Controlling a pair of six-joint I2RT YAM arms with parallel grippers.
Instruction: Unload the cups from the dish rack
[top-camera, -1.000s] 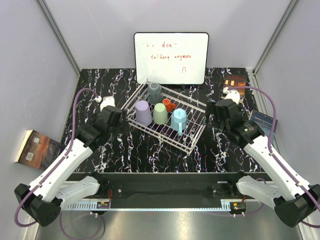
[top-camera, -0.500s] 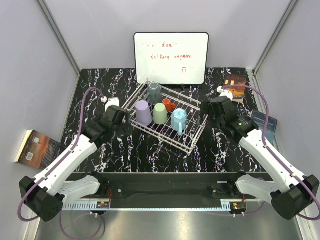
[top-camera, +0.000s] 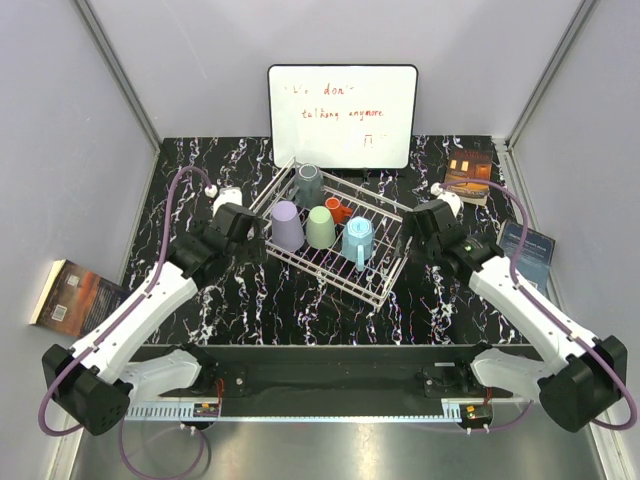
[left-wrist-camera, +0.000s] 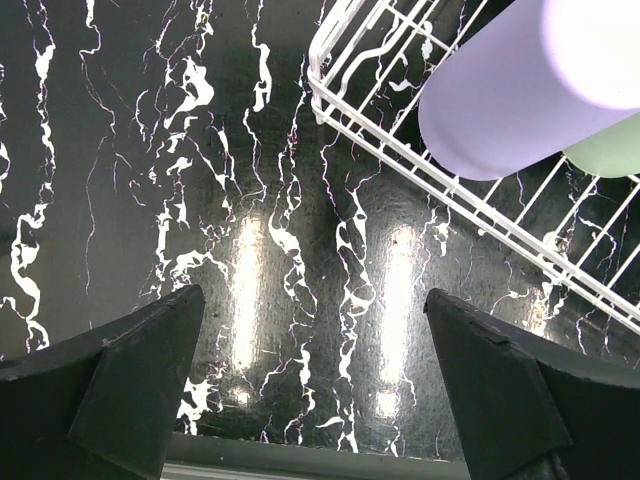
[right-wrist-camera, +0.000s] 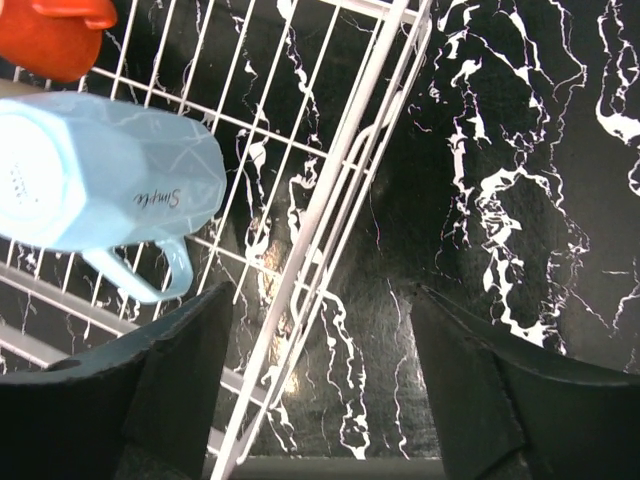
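The white wire dish rack (top-camera: 385, 283) sits mid-table and holds five upturned cups: dark grey (top-camera: 309, 184), lilac (top-camera: 287, 225), pale green (top-camera: 321, 227), orange (top-camera: 335, 209), and light blue with a handle (top-camera: 358, 241). My left gripper (top-camera: 250, 232) is open and empty, just left of the lilac cup (left-wrist-camera: 520, 90), outside the rack edge (left-wrist-camera: 400, 135). My right gripper (top-camera: 412, 235) is open and empty over the rack's right rim (right-wrist-camera: 330, 200). The light blue cup (right-wrist-camera: 100, 185) and the orange cup (right-wrist-camera: 55, 35) show in the right wrist view.
A whiteboard (top-camera: 342, 115) with red writing stands behind the rack. Books lie at the right (top-camera: 470, 168) (top-camera: 525, 245) and off the table at the left (top-camera: 75, 297). Black marbled tabletop (top-camera: 300, 315) lies in front of the rack.
Both arms have moved inward towards the rack: the left gripper towards the lilac cup, the right gripper over the rack's right rim. The cups have not moved.
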